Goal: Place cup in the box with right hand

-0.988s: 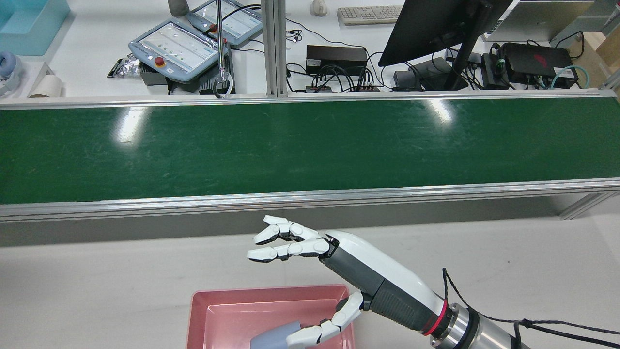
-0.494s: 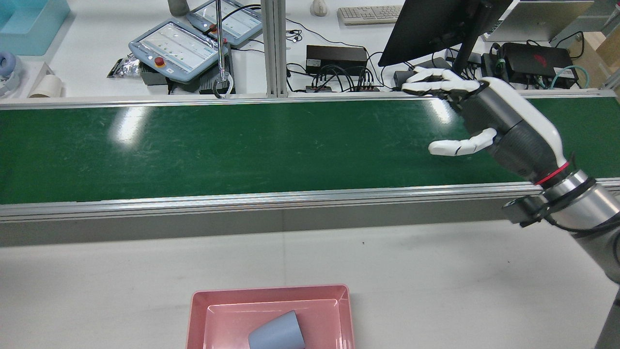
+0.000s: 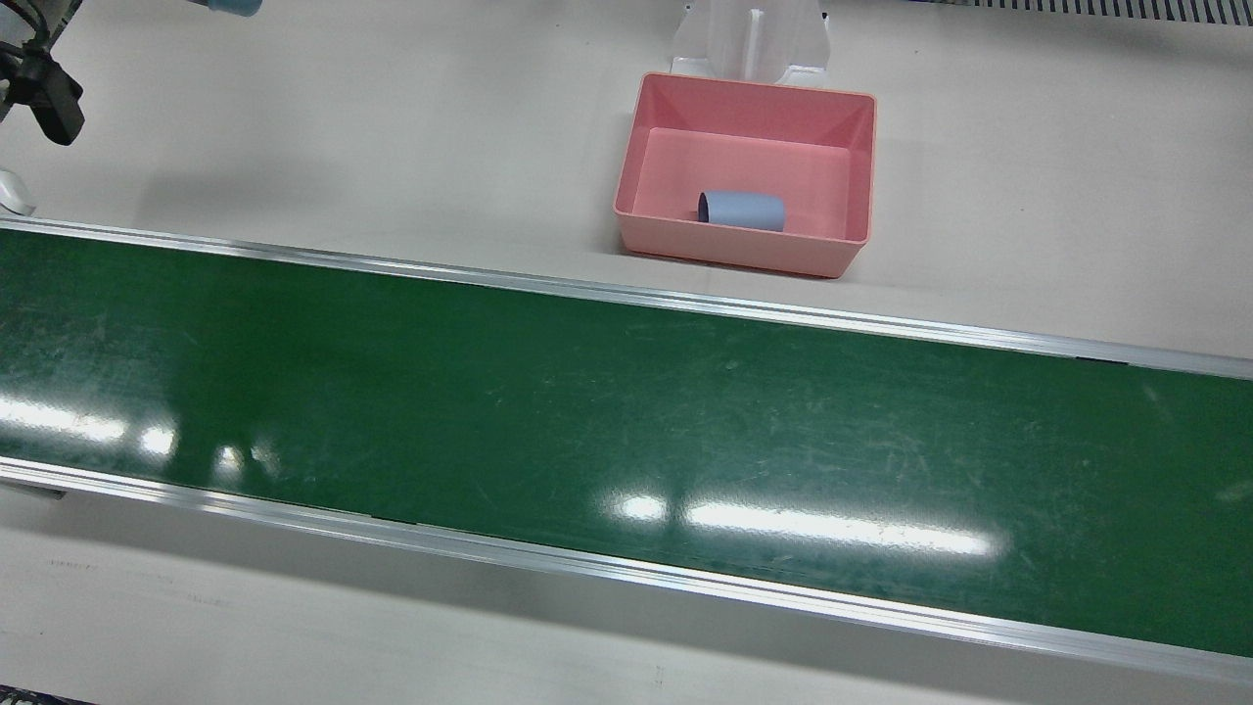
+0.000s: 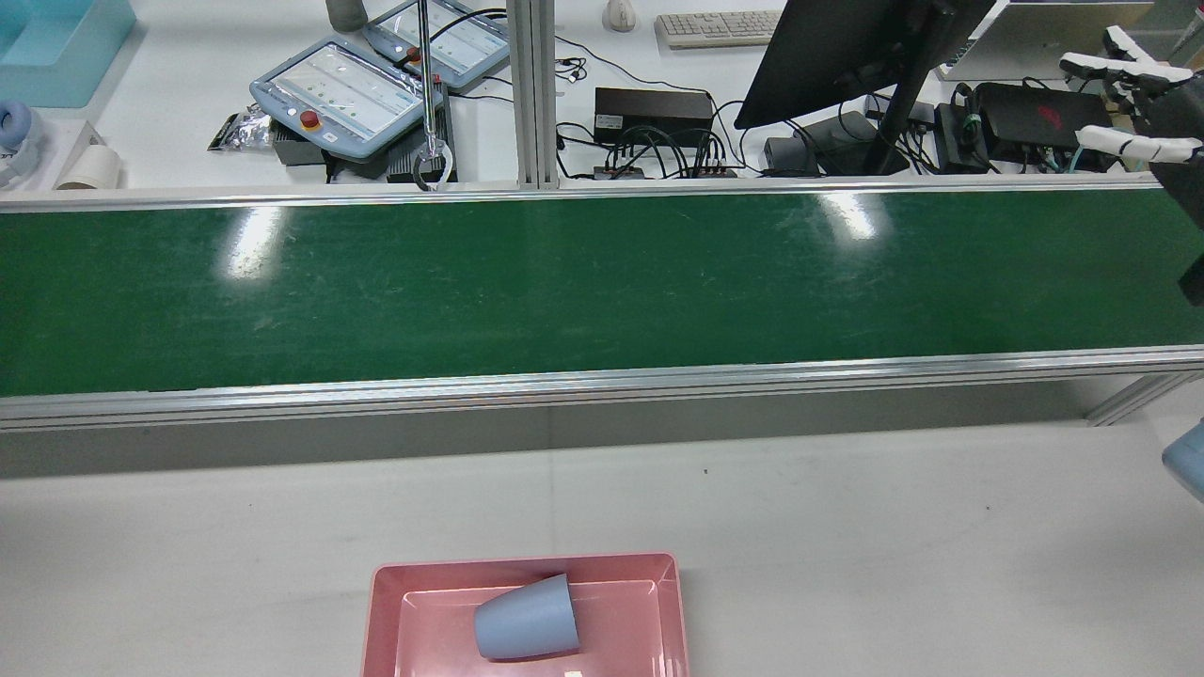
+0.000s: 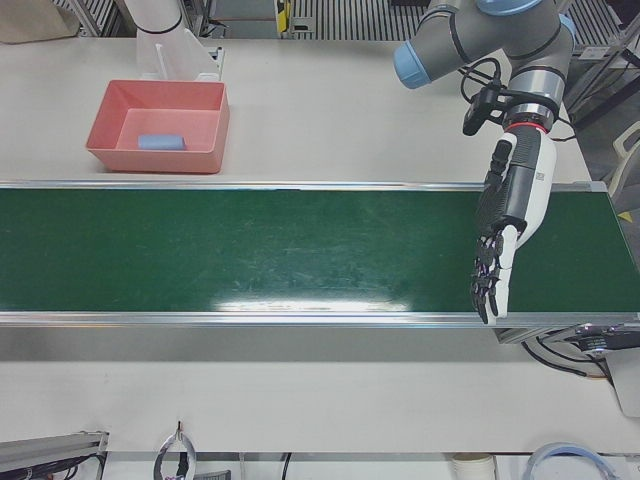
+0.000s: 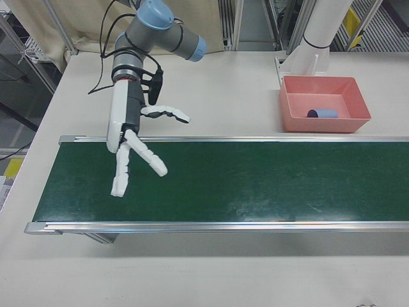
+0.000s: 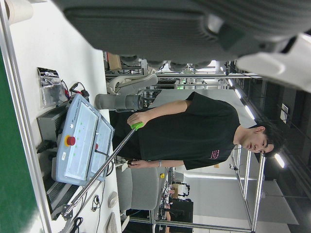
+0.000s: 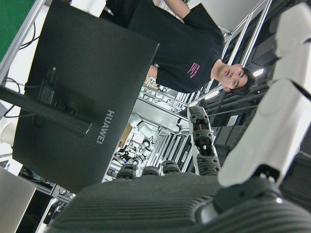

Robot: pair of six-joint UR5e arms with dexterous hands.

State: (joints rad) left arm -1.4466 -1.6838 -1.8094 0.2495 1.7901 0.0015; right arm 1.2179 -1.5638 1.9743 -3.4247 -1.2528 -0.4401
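Cup point(image 3: 741, 211) lies on its side inside pink box point(image 3: 646, 137), so placement looks done. Right hand point(image 6: 131, 150) hangs over the belt's point(image 3: 626, 421) far end, well apart from the box, fingers spread, holding nothing. Left hand point(image 5: 505, 235) hangs over the opposite end, fingers extended, empty too. Remaining job, I'd judge: park the right arm clear, no swing over the box. Belt bare; nothing blocks.
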